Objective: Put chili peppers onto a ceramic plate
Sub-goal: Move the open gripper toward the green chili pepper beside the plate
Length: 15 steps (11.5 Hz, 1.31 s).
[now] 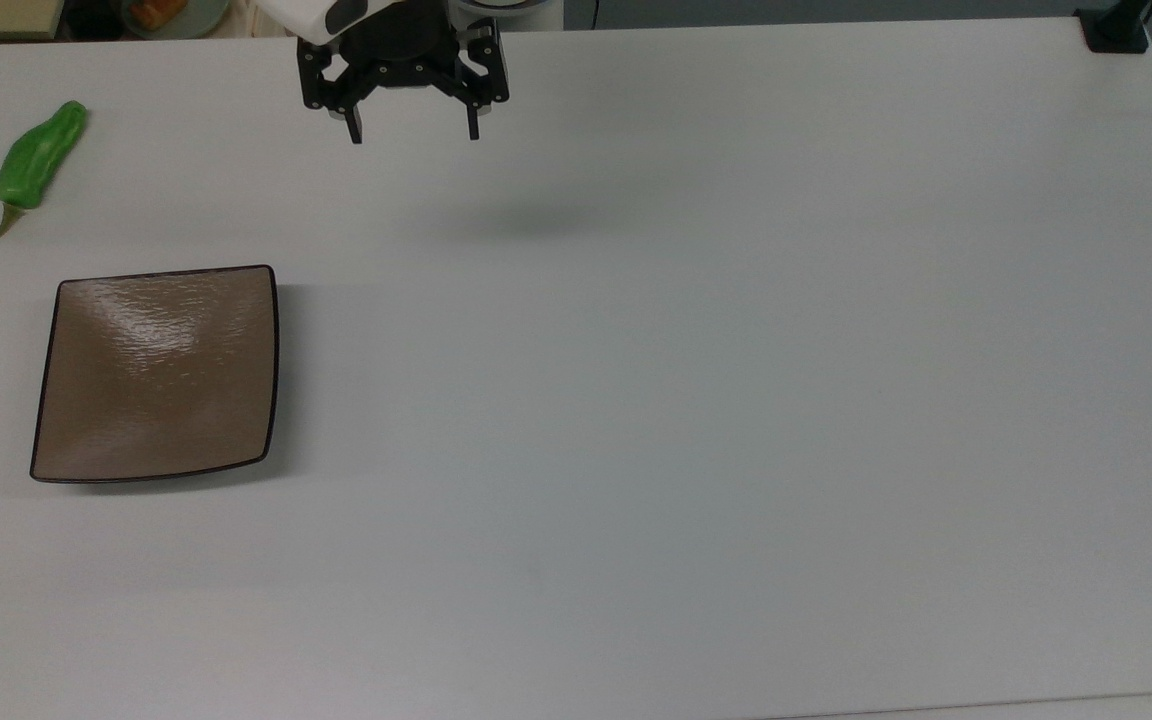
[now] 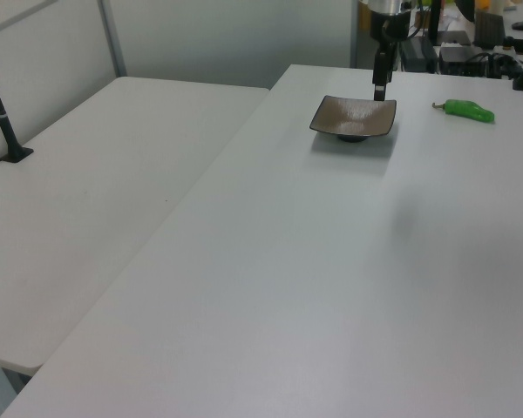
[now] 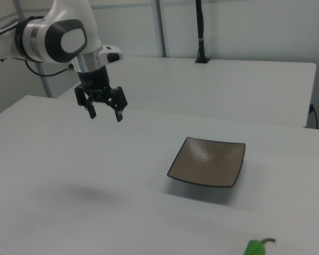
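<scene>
Gripper (image 1: 414, 132): jaws wide, empty, raised above table (image 1: 736, 400). Pepper (image 1: 36, 165): on table beside plate (image 1: 158, 372), awaiting pickup.

In the right view the bright green glossy chili pepper (image 3: 254, 247) is cut off by the bottom edge, leaving its stem end and a little of its body. In the left view the black two-finger gripper (image 2: 380, 89) stands in front of the far rim of the square glossy brown ceramic plate (image 2: 349, 119), and its upper part runs past the top edge. In the top view the white robot arm (image 1: 311, 14) is cropped at the top edge.
</scene>
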Tool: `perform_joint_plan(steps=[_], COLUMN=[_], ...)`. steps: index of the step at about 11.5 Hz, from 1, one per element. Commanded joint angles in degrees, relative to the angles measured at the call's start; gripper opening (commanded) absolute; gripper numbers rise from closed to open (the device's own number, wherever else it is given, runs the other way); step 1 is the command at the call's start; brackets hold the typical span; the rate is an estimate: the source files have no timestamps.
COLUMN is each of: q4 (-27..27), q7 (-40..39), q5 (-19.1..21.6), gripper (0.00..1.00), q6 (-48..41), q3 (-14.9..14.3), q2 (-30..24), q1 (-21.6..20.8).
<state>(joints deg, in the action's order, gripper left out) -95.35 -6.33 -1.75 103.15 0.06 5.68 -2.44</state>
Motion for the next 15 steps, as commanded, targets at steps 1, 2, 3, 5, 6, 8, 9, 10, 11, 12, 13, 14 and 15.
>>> perform_joint_plan(steps=[1, 2, 3, 5, 6, 8, 9, 10, 11, 12, 13, 14, 15], q4=[-0.71, -0.63, -0.63, -0.63, -0.63, -0.89, -0.89, -0.98, -1.06, -1.41, -1.94, -2.21, -2.73], q7=[0.88, 0.97, 0.45, 0.18, -0.08, -1.13, -2.36, -3.68, -4.73, -5.44, -5.79, -6.67, -7.11], q5=[-0.62, -0.8, -0.97, -1.67, -4.2, -8.16, -8.96, -9.15, -9.76, -10.37, -10.47, -10.55, -10.64], gripper=[1.0, 1.0, 1.0, 1.0, 1.0, 1.0, 1.0, 1.0, 1.0, 1.0, 1.0, 1.0, 1.0], q6=[-1.82, -1.81, -1.81, -1.55, -1.29, -1.11, -1.11, -0.85, -0.15, 0.99, 1.61, 2.92, 3.8], q3=[-0.67, -0.68, -0.76, -1.03, -1.55, -2.26, -3.21, -4.53, -5.5, -6.55, -7.43, -8.75, -10.07], q2=[-1.2, -1.28, -1.37, -1.37, -1.29, -0.85, -0.93, -0.85, -0.58, -0.49, -0.41, -0.41, -0.41], q1=[-0.73, -0.64, -0.47, -0.2, -0.03, -0.02, 0.32, 0.33, 0.59, 1.03, 1.2, 1.55, 2.17])
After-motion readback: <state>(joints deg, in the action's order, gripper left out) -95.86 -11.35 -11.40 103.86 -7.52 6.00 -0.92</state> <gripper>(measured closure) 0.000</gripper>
